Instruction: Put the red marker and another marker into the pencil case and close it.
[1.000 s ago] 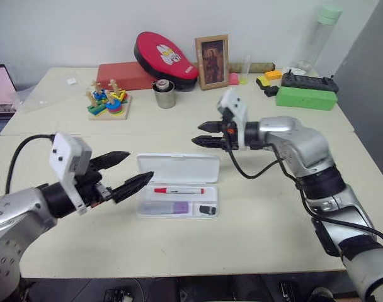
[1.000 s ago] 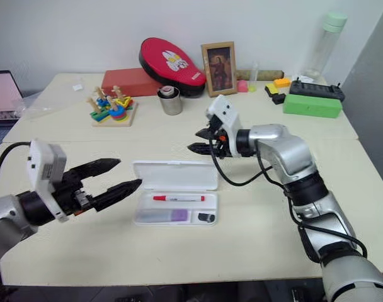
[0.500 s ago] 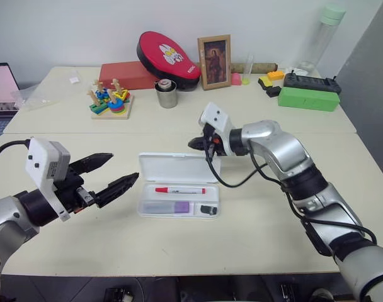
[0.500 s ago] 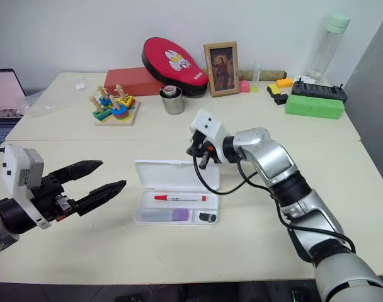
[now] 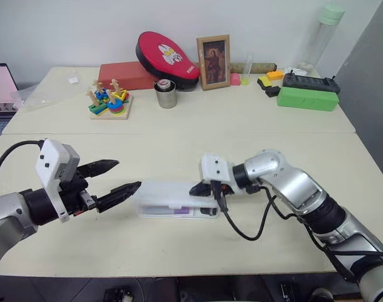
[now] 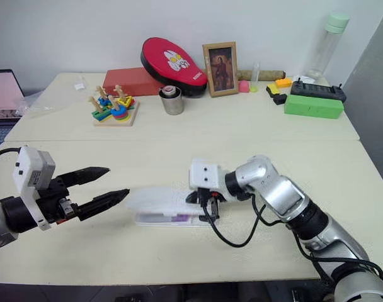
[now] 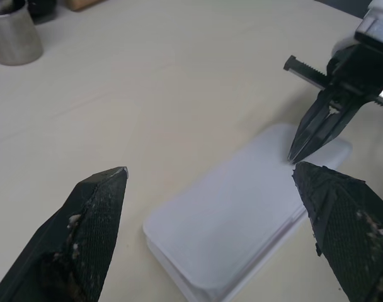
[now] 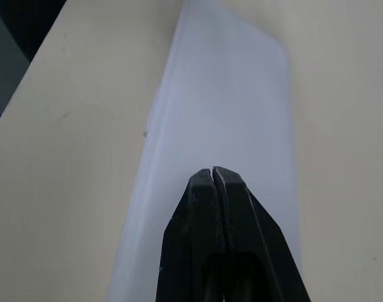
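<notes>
The pencil case [image 5: 176, 200] lies on the table [image 5: 254, 126], lid nearly down — the right gripper [image 5: 199, 189] (fingers pressed together) rests on it. The left gripper [image 5: 120, 179] hovers beside it, spread wide, empty.

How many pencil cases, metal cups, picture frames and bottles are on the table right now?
pencil case: 1
metal cup: 1
picture frame: 1
bottle: 1
Total: 4
</notes>
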Robot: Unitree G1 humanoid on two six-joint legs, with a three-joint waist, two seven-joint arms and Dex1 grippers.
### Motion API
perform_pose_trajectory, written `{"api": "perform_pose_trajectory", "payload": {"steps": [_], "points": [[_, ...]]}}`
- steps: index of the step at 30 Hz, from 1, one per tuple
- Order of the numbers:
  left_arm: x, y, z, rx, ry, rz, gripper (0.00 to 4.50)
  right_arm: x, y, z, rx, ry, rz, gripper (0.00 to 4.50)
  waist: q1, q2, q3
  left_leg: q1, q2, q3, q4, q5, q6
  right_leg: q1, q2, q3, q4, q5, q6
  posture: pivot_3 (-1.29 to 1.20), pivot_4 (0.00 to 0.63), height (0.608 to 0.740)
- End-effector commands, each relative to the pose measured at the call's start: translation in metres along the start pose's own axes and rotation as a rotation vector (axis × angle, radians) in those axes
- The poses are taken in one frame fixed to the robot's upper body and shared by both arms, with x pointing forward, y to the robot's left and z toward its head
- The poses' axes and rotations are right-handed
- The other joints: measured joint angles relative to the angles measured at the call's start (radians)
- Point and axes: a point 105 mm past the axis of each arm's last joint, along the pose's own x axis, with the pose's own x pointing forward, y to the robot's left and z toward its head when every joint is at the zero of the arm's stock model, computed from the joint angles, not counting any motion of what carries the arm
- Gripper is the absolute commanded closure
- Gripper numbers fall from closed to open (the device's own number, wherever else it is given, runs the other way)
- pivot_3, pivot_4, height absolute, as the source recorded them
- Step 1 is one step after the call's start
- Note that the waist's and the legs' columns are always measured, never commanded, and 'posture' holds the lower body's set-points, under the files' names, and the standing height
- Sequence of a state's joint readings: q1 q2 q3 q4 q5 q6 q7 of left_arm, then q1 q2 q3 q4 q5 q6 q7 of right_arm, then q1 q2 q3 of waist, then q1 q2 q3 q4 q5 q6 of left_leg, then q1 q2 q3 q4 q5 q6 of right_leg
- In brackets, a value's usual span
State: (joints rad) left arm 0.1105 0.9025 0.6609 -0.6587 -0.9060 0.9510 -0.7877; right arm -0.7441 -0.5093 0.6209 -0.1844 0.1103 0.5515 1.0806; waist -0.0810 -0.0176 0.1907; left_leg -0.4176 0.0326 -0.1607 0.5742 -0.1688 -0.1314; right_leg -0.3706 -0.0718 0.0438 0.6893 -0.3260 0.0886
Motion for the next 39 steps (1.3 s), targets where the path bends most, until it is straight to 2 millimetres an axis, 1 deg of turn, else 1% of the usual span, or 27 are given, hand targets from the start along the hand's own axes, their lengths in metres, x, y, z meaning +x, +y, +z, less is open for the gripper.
{"api": "perform_pose_trajectory", "payload": {"steps": [1, 4, 6, 12, 14, 15, 18, 20, 21, 22, 24, 25, 26, 27, 28, 29, 30, 31, 33, 34, 35, 36, 39], "points": [[-0.001, -0.002, 0.006, 0.033, -0.014, -0.027, 0.00, 0.008, 0.003, -0.010, -0.062, 0.063, 0.000, 4.48, 0.000, 0.000, 0.000, 0.000, 0.000, 0.000, 0.000, 0.000, 0.000, 0.000, 0.000, 0.000, 0.000, 0.000, 0.000, 0.00, 0.150, 0.740], [0.000, -0.004, 0.006, 0.033, -0.012, -0.039, 0.00, 0.015, 0.007, -0.017, -0.057, 0.088, 0.010, 4.48, 0.000, 0.000, 0.000, 0.000, 0.000, 0.000, 0.000, 0.000, 0.000, 0.000, 0.000, 0.000, 0.000, 0.000, 0.000, 0.00, 0.150, 0.740], [0.001, -0.005, 0.006, 0.032, -0.007, -0.048, 0.00, 0.016, 0.008, -0.020, -0.038, 0.088, 0.013, 4.48, -0.002, -0.001, -0.001, 0.001, 0.000, 0.000, 0.000, 0.000, 0.000, 0.001, 0.000, 0.000, 0.000, 0.000, 0.000, 0.00, 0.150, 0.740], [0.000, -0.011, 0.003, 0.030, 0.019, -0.085, 0.00, 0.010, 0.005, -0.025, -0.008, 0.088, 0.002, 4.48, -0.001, -0.001, -0.001, 0.002, 0.000, 0.000, 0.000, 0.000, 0.000, 0.001, 0.000, 0.000, 0.000, 0.000, 0.000, 0.00, 0.150, 0.740], [0.000, -0.009, 0.002, 0.031, 0.020, -0.078, 0.00, 0.009, 0.005, -0.025, -0.003, 0.080, 0.001, 4.48, 0.000, -0.001, -0.001, 0.002, 0.000, 0.000, 0.000, 0.000, 0.000, 0.001, 0.000, 0.000, 0.000, 0.000, 0.000, 0.00, 0.150, 0.740], [0.000, -0.007, 0.003, 0.033, 0.017, -0.074, 0.00, 0.007, 0.002, -0.020, 0.018, 0.047, -0.009, 4.48, 0.000, -0.001, -0.001, 0.002, 0.000, 0.000, 0.000, 0.000, 0.000, 0.002, 0.000, 0.000, 0.000, 0.000, 0.000, 0.00, 0.150, 0.740], [0.002, -0.007, 0.004, 0.030, 0.004, -0.082, 0.00, -0.005, -0.008, 0.001, 0.092, -0.084, -0.037, 4.48, 0.000, -0.001, -0.001, 0.002, 0.000, 0.000, 0.000, 0.000, 0.000, 0.002, 0.000, 0.000, 0.000, 0.000, 0.000, 0.00, 0.150, 0.740], [0.003, -0.009, 0.004, 0.027, 0.003, -0.092, 0.00, -0.016, -0.011, 0.008, 0.138, -0.149, -0.041, 4.48, 0.000, -0.001, -0.001, 0.001, 0.000, 0.000, 0.000, 0.000, 0.000, 0.001, 0.000, 0.000, 0.000, 0.000, 0.000, 0.00, 0.150, 0.740], [0.003, -0.009, 0.004, 0.026, 0.004, -0.095, 0.00, -0.021, -0.012, 0.011, 0.157, -0.174, -0.045, 4.48, 0.000, -0.001, -0.001, 0.001, 0.000, 0.000, 0.000, 0.000, 0.000, 0.001, 0.000, 0.000, 0.000, 0.000, 0.000, 0.00, 0.150, 0.740], [0.003, -0.007, 0.003, 0.023, 0.003, -0.087, 0.00, -0.031, -0.018, 0.011, 0.190, -0.207, -0.080, 4.48, 0.000, -0.001, -0.001, 0.001, 0.000, 0.000, 0.000, 0.000, 0.000, 0.001, 0.000, 0.000, 0.000, 0.000, 0.000, 0.00, 0.150, 0.740], [0.003, 0.001, 0.003, 0.021, -0.007, -0.044, 0.00, -0.052, -0.031, 0.006, 0.252, -0.252, -0.162, 4.48, 0.001, -0.001, -0.001, 0.001, 0.000, 0.000, 0.000, 0.000, 0.000, 0.001, 0.000, 0.000, 0.000, 0.000, 0.000, 0.00, 0.150, 0.740], [0.004, 0.008, 0.002, 0.017, -0.016, -0.007, 0.00, -0.062, -0.036, 0.000, 0.283, -0.257, -0.201, 4.31, 0.001, -0.001, -0.001, 0.001, 0.000, 0.000, 0.000, 0.000, 0.000, 0.001, 0.000, 0.000, 0.000, 0.000, 0.000, 0.00, 0.150, 0.740], [0.004, 0.013, 0.002, 0.014, -0.022, 0.016, 0.00, -0.067, -0.039, -0.003, 0.300, -0.258, -0.222, 4.14, 0.003, -0.001, -0.001, 0.001, 0.000, 0.000, 0.000, 0.000, 0.000, 0.001, 0.000, 0.000, 0.000, 0.000, 0.000, 0.00, 0.150, 0.740], [0.007, 0.024, 0.004, 0.024, -0.035, 0.079, 0.00, -0.077, -0.045, -0.011, 0.334, -0.253, -0.269, 4.10, 0.005, -0.001, -0.001, 0.001, 0.000, 0.000, 0.000, 0.000, 0.000, 0.001, 0.000, 0.000, 0.000, 0.000, 0.000, 0.00, 0.150, 0.740], [0.008, 0.033, 0.005, 0.027, -0.050, 0.129, 0.00, -0.084, -0.049, -0.016, 0.356, -0.251, -0.302, 3.79, 0.011, -0.001, -0.001, 0.001, 0.000, 0.000, 0.000, 0.000, 0.000, 0.001, 0.000, 0.000, -0.001, 0.000, 0.000, 0.00, 0.150, 0.740], [0.010, 0.040, 0.007, 0.022, -0.065, 0.164, 0.00, -0.089, -0.052, -0.020, 0.371, -0.250, -0.325, 3.60, 0.015, -0.001, -0.001, 0.001, 0.000, 0.000, 0.000, 0.000, 0.000, 0.001, 0.000, 0.000, 0.000, 0.000, 0.000, 0.00, 0.150, 0.740], [0.011, 0.049, 0.010, 0.020, -0.091, 0.211, 0.00, -0.097, -0.056, -0.026, 0.391, -0.248, -0.363, 3.29, 0.018, -0.001, -0.001, 0.001, 0.000, 0.000, 0.000, 0.000, 0.000, 0.001, 0.000, 0.000, 0.000, 0.000, 0.000, 0.00, 0.150, 0.740], [0.011, 0.056, 0.012, 0.017, -0.108, 0.247, 0.00, -0.104, -0.058, -0.030, 0.407, -0.247, -0.389, 3.08, 0.020, -0.001, -0.001, 0.001, 0.000, 0.000, 0.000, 0.000, 0.000, 0.001, 0.000, 0.000, 0.000, 0.000, 0.000, 0.00, 0.150, 0.740], [0.010, 0.070, 0.011, 0.023, -0.118, 0.311, 0.00, -0.112, -0.061, -0.037, 0.428, -0.238, -0.424, 2.55, 0.021, 0.000, 0.000, 0.001, 0.000, 0.001, 0.000, 0.000, 0.000, 0.001, 0.000, 0.000, -0.001, 0.000, 0.000, 0.00, 0.150, 0.740], [0.008, 0.082, 0.006, 0.001, -0.128, 0.356, 0.00, -0.116, -0.062, -0.041, 0.437, -0.231, -0.444, 2.37, 0.020, 0.000, 0.000, 0.000, 0.000, 0.001, 0.000, 0.000, 0.000, 0.000, 0.000, 0.000, -0.001, 0.000, 0.000, 0.00, 0.150, 0.740], [0.006, 0.092, 0.000, -0.022, -0.131, 0.392, 0.00, -0.120, -0.063, -0.045, 0.447, -0.226, -0.462, 2.03, 0.020, 0.000, 0.000, 0.000, 0.000, 0.001, 0.000, 0.000, 0.000, 0.000, 0.000, 0.001, -0.001, 0.000, 0.000, 0.00, 0.150, 0.740], [0.006, 0.099, -0.007, -0.033, -0.125, 0.415, 0.00, -0.124, -0.064, -0.048, 0.454, -0.220, -0.478, 1.82, 0.020, 0.000, 0.000, 0.000, 0.000, 0.001, -0.001, 0.000, 0.000, 0.000, 0.000, 0.001, -0.002, 0.000, 0.000, 0.00, 0.150, 0.740], [0.007, 0.108, -0.021, -0.032, -0.092, 0.441, 0.00, -0.131, -0.064, -0.057, 0.474, -0.205, -0.514, 1.11, 0.021, 0.000, 0.000, 0.000, 0.000, 0.001, -0.001, 0.000, 0.000, 0.000, 0.000, 0.001, -0.002, 0.000, 0.000, 0.00, 0.150, 0.740]]}}
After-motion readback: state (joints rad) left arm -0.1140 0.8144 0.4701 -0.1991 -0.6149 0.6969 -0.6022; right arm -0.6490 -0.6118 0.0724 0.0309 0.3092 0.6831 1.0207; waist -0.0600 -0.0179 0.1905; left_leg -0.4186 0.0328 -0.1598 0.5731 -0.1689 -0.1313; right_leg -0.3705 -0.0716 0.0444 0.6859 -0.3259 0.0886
